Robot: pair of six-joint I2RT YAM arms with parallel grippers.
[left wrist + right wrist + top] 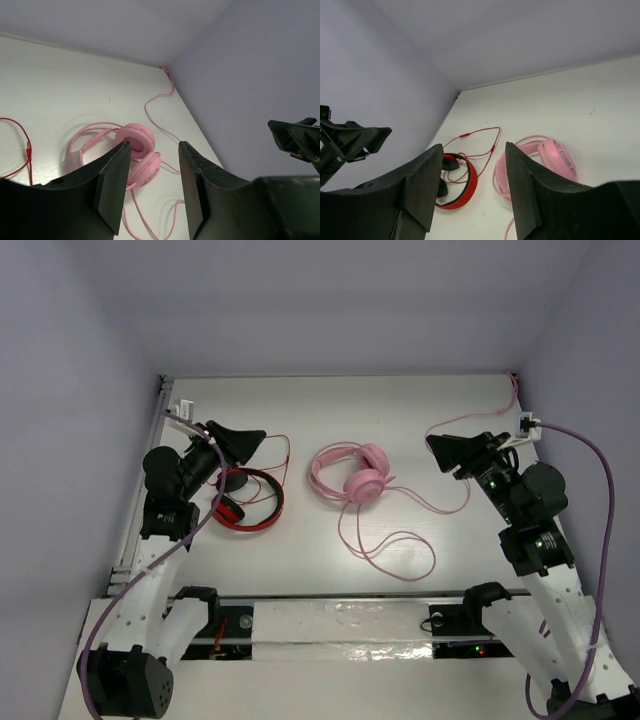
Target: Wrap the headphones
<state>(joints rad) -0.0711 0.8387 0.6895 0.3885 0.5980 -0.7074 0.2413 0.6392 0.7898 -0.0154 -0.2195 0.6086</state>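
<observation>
Pink headphones (350,475) lie near the middle of the white table (420,400), ear cups together, their thin cable (432,560) sprawling in loose loops toward 5 o'clock and out to 3 o'clock; a red-and-black pair (250,502) sits at 9 o'clock of them, near but apart. The likely trouble, as I judge it: the cable is thin and flat on the table, so a hand closing on it may miss or let it slip; pulling one loop could drag the light headphones along, or snarl the slack; the left arm, being right above the red pair, could catch the wrong set. The left hand (235,440) hovers at 9 o'clock, fingers partly open, gripping and touching nothing; the right hand (452,452), at 3 o'clock, is likewise partly open and empty.
</observation>
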